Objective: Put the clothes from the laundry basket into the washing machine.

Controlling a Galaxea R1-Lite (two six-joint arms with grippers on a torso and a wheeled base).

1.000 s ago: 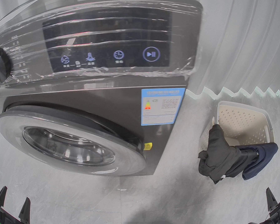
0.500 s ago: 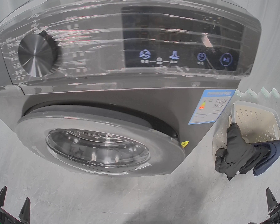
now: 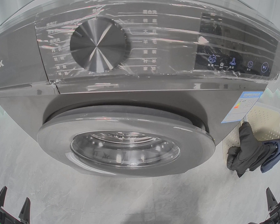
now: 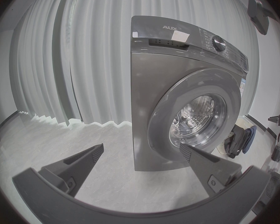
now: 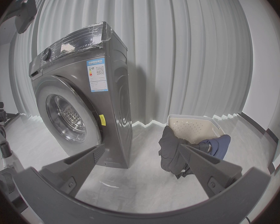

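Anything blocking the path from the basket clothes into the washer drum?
Yes: the washing machine's round door is shut over the drum opening, so it has to be opened first. The black garment and navy garment hang over the laundry basket's front rim, with bare floor between them and the right tool.

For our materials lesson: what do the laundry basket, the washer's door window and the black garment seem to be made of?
Laundry basket: cream plastic, matte; moulded walls with rows of punched holes.
Door window: probably glass, glossy; see-through, with bright reflections.
Black garment: soft matte fabric; it folds limply over the basket rim.
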